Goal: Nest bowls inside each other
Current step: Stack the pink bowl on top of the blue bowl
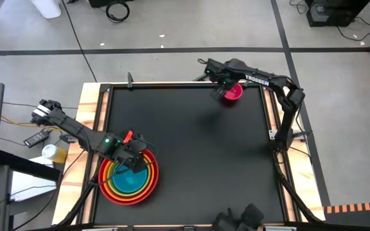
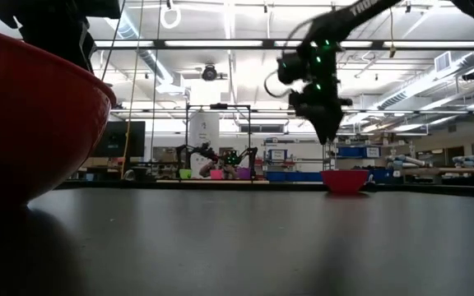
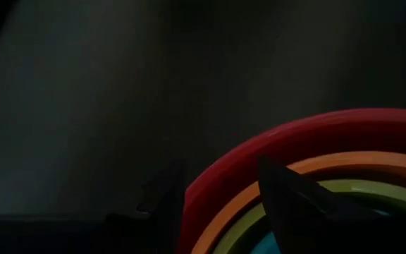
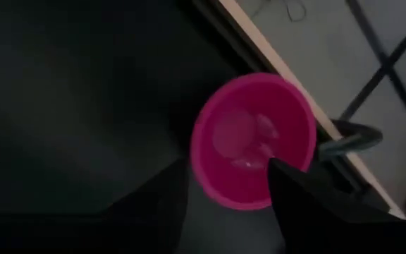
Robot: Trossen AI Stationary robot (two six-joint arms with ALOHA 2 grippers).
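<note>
Near the table's near left corner stand the nested bowls, the red bowl [image 1: 111,186] outermost, then orange, yellow-green and blue [image 1: 130,181], resting on the black mat. My left gripper [image 1: 135,163] hangs open over the stack's far rim. In the left wrist view one finger [image 3: 168,201] stands outside the red rim [image 3: 259,144] and the other [image 3: 287,197] inside it. The small magenta bowl [image 1: 234,93] sits alone at the far right. My right gripper [image 2: 327,136] hovers open above it, clear of it, and the magenta bowl [image 4: 249,134] shows between its fingers. My left gripper comes down slanting onto the far rim of the nested stack, one finger outside the red bowl and one over the inner rims [image 3: 309,169]. I cannot tell whether either finger touches a bowl. The stack rests on the table.
The black mat [image 1: 198,154] lies bare between the stack and the magenta bowl. The table's wooden far right edge [image 4: 287,92] runs close behind the magenta bowl. A bottle [image 1: 51,152] and cables lie off the table's left side.
</note>
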